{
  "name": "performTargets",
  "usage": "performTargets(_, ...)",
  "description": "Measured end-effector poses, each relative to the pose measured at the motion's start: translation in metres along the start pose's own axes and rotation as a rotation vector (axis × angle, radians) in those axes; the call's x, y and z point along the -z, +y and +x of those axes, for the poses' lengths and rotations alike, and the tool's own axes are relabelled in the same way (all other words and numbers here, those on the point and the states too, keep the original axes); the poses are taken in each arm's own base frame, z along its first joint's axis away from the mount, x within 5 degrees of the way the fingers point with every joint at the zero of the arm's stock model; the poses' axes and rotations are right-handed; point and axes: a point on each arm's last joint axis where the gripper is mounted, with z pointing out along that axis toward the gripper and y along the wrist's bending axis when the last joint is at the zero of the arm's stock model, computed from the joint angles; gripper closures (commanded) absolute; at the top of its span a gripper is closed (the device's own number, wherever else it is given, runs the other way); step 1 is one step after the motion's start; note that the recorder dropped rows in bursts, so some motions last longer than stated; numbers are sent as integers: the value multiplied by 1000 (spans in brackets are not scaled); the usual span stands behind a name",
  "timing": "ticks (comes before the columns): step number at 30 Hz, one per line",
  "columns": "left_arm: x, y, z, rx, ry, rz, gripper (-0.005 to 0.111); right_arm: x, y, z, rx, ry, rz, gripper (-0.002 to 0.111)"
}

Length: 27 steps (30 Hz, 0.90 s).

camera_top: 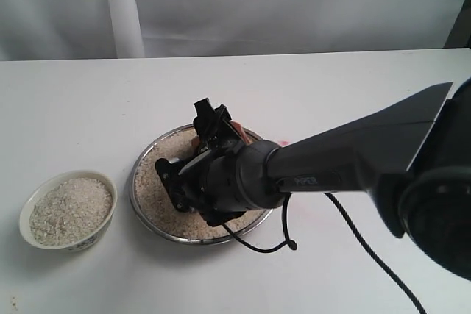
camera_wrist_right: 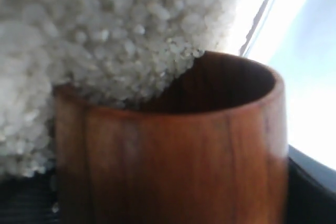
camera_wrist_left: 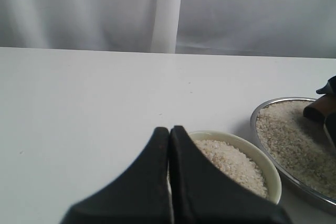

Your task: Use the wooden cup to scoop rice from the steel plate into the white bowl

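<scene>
Rice (camera_wrist_right: 105, 35): loose grains heaped in the steel plate (camera_top: 141, 198) beneath your right gripper (camera_top: 210, 129), lying against the mouth of the wooden cup (camera_wrist_right: 173, 156). Right gripper: pinching that cup, low in the plate. Left gripper (camera_wrist_left: 169, 132): fingers pressed together, holding nothing, with the white bowl (camera_wrist_left: 270, 171) just beyond its tips, rice inside.

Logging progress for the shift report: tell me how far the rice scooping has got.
Done: the white bowl already holds a heap of rice. In hand: the right gripper digs the wooden cup into rice on the steel plate. Left: lift it, carry, pour into the bowl.
</scene>
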Motion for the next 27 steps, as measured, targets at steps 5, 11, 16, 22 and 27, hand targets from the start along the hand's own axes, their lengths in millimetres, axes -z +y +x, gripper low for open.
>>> performTargets(5,0,0,0,0,0,0,107,3,0,0,-59,-17,-32,108)
performTargets(11,0,0,0,0,0,0,107,7,-3,0,-157,-46,-54,108)
performTargets(16,0,0,0,0,0,0,107,9,-4,-2,-217,-78,-67,108)
performTargets(22,0,0,0,0,0,0,107,11,-5,-4,-255,-103,-87,108)
performTargets(27,0,0,0,0,0,0,107,11,-4,-6,-303,-124,-100,108)
